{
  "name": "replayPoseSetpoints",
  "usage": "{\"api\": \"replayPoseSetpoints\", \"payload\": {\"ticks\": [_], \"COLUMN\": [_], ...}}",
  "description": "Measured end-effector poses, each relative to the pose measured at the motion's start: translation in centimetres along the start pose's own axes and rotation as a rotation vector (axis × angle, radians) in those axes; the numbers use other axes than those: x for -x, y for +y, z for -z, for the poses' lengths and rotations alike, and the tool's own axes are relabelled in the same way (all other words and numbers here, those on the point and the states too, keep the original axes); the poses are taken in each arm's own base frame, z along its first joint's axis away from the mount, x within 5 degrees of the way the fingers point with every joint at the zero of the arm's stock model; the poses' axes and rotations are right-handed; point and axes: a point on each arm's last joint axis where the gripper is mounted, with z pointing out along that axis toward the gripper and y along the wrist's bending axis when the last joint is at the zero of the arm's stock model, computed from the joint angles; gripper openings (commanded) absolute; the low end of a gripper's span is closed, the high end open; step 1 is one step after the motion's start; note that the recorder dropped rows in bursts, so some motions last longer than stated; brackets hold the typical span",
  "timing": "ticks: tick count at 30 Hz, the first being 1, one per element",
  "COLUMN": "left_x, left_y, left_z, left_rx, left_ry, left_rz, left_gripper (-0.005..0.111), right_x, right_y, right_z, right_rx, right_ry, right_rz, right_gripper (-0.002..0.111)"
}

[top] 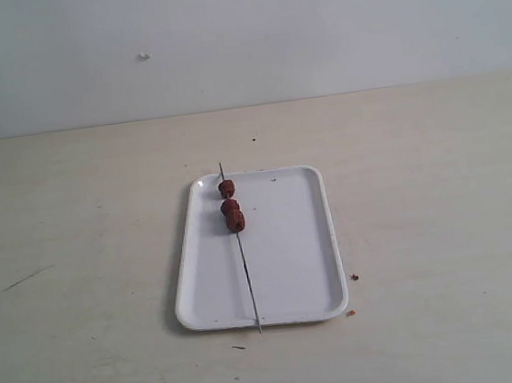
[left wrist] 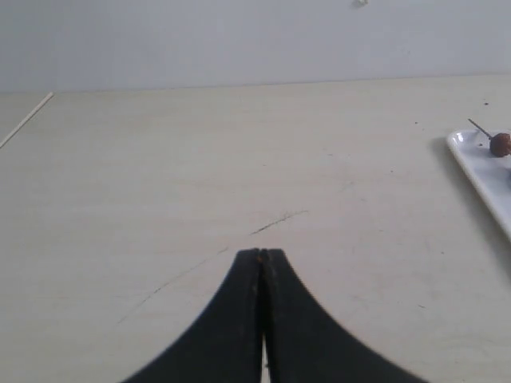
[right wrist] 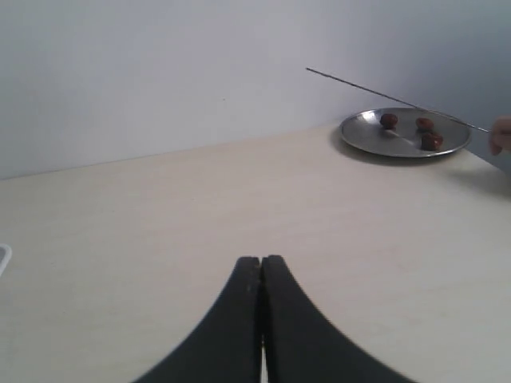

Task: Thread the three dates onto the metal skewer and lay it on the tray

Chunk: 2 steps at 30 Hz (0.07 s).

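Tray: white, rounded corners, flat on the pale counter near the middle of the exterior view, long side running away from the camera.
Metal skewer: lies lengthwise on the tray, left of its centre line; the far tip pokes past the far rim and the near end reaches just over the near rim.
Dates: all three are threaded on the skewer, gathered toward its far end. The farthest date sits slightly apart; the middle date and nearest date touch each other.
Left claw: fingers pressed fully together with nothing between them, over bare counter, well apart from the tray. One tray corner shows at the edge of its wrist view, with one date and the skewer's tip.
Right claw: also closed tight and empty, over bare counter.
Round metal dish: seen only in the right wrist view, on the counter by the wall, holding three dark reddish lumps.
Second thin rod: slants in the air above that dish; a person's hand holds it at the picture's edge.
Crumbs: small brown bits on the counter just beside the tray's near right corner.
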Motion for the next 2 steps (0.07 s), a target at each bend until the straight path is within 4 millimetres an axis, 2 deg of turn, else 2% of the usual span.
{"api": "replayPoseSetpoints", "payload": {"ticks": [2], "left_x": [0.00], "left_y": [0.00], "left_z": [0.00], "left_rx": [0.000], "left_ry": [0.000], "left_rz": [0.000], "left_gripper": [0.000], "right_x": [0.00], "right_y": [0.00], "right_z": [0.00], "right_rx": [0.000], "right_ry": [0.000], "right_rz": [0.000], "right_gripper": [0.000]}}
